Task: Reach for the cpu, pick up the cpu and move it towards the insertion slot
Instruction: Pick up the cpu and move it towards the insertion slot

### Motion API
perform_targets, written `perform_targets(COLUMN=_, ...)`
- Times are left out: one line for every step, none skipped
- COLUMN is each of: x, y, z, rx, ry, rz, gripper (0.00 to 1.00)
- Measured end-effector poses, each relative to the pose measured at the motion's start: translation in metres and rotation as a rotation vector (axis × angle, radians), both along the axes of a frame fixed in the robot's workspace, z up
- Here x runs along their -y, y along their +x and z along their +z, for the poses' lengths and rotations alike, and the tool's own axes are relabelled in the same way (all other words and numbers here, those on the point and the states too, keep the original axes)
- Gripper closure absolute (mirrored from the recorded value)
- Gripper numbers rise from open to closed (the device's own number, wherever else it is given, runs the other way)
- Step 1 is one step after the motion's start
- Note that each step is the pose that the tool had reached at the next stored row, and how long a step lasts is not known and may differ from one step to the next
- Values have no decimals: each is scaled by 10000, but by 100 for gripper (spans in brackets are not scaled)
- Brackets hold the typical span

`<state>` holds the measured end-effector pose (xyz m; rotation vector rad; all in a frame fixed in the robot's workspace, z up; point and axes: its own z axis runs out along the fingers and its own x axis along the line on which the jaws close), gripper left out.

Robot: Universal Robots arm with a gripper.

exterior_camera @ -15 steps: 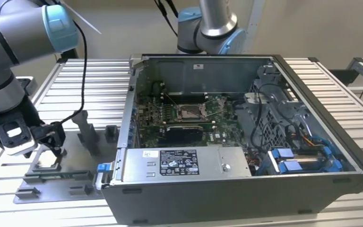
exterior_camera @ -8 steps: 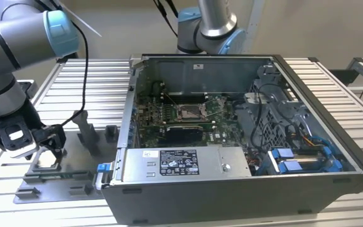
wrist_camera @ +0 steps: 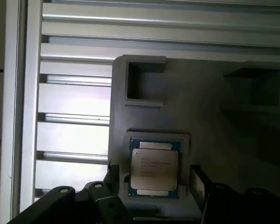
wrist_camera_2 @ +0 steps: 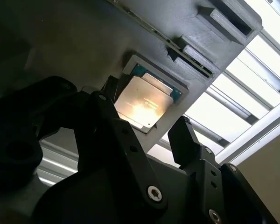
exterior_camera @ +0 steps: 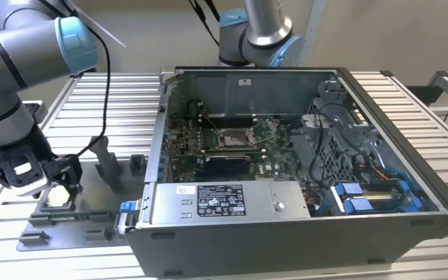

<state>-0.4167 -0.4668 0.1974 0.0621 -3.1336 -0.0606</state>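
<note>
Claw spread apart, straddling the cpu, seated in grey fixture plate.

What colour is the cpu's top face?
The cpu is silvery, teal-edged; clearest in the first wrist view.

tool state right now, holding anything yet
Tool: open, holding nothing; its fingers stand on either side of the cpu, apart from it.
</note>
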Motion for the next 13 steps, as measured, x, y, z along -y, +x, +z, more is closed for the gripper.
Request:
perform_targets(x=0, y=0, z=-9, rx=1, ry=11, rz=0, gripper=0)
perform_targets(x=0, y=1, z=-20, rx=2, ry=18, rz=0, gripper=0)
perform_targets(x=0, y=1, z=-29, rx=2, ry=23, rz=1, gripper=0)
perform_targets(x=0, y=1, z=-38, rx=1, ry=26, rz=1, gripper=0)
perform_targets(x=0, y=0, z=-47, rx=1, ry=30, rz=0, gripper=0)
perform_targets(x=0, y=0, z=-51, rx=0, ry=36, rz=0, gripper=0)
perform_targets(x=0, y=0, z=-52, rx=-1, ry=38, rz=1, gripper=0)
perform_targets(x=-1, y=1, z=-54, rx=0, ry=39, rz=1, gripper=0)
perform_targets(x=-2, y=1, z=-55, rx=0, ry=39, rz=1, gripper=0)
perform_targets(x=-4, y=1, z=-58, rx=1, ry=40, rz=1, gripper=0)
perform_targets(x=-8, y=0, z=-62, rx=2, ry=41, rz=0, gripper=0)
perform_targets(x=-12, y=0, z=-65, rx=3, ry=42, rz=-2, gripper=0)
perform_targets(x=-16, y=-1, z=-68, rx=3, ry=42, rz=-3, gripper=0)
